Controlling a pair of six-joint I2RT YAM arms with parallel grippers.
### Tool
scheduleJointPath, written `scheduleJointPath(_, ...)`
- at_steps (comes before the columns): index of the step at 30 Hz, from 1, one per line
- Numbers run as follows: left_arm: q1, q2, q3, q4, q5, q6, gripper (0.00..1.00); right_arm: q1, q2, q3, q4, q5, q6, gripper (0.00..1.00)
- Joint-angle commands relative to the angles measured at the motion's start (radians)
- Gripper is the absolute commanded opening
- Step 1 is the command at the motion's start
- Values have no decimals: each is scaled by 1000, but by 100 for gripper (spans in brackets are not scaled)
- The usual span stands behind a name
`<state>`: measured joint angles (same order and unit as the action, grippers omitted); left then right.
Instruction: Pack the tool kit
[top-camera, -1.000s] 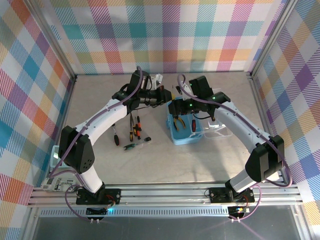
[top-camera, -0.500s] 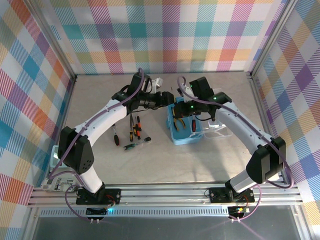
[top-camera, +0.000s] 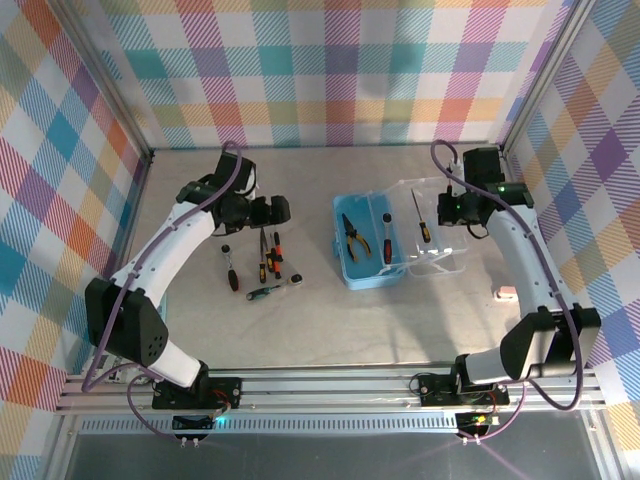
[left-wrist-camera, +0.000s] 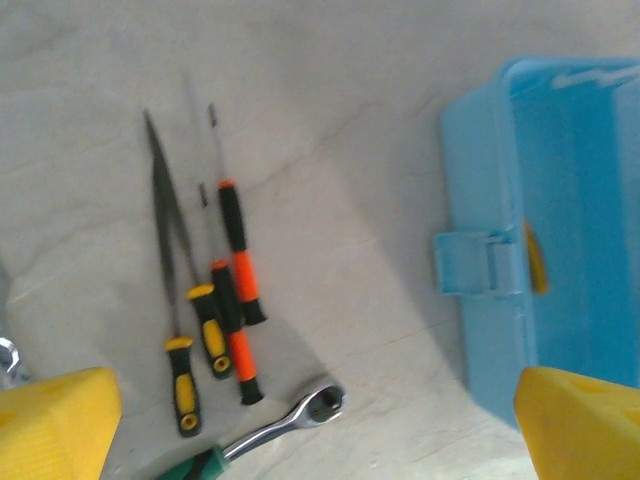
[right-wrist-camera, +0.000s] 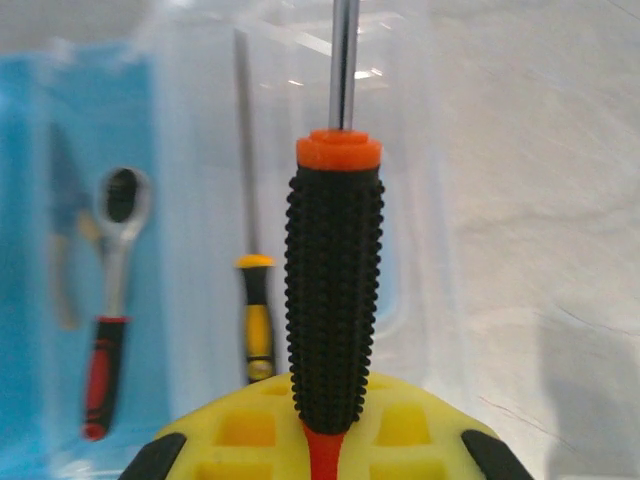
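Tool kit lies half packed at about 3 o'clock from the table's middle. Nearest the bases, a green-handled ratchet and a cluster of screwdrivers wait loose on the table at 9 o'clock. Level with them, the box holds pliers and a red-handled ratchet. Its clear lid lies open on its 3 o'clock side, with a yellow-handled screwdriver on it.

A second ago both grippers met over the box's far left corner, the left one pinched shut. Now they have parted. The left gripper has swung back above the loose tools, its yellow pads spread wide with nothing between them. The right gripper has moved out over the lid and is clamped on a black screwdriver with an orange collar, shaft pointing away. That reads as a handover: one more tool is on its way in, and the left is free for the next.

The table is pale grey and mottled. Beyond it, bright plaid walls close off 9, 12 and 3 o'clock.
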<state>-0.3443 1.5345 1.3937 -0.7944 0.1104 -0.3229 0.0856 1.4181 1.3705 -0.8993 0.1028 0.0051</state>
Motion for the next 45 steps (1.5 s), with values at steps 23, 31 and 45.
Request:
scheduleJointPath(23, -4, 42, -40, -52, -32, 19, 100, -25, 207, -45, 63, 72, -94, 8)
scheduleJointPath(31, -4, 45, -41, -50, -30, 16, 100, -26, 197, -39, 62, 60, -94, 32)
scheduleJointPath(45, -4, 50, -53, -71, -73, 18, 100, 82, 20, 71, -39, -98, -82, 99)
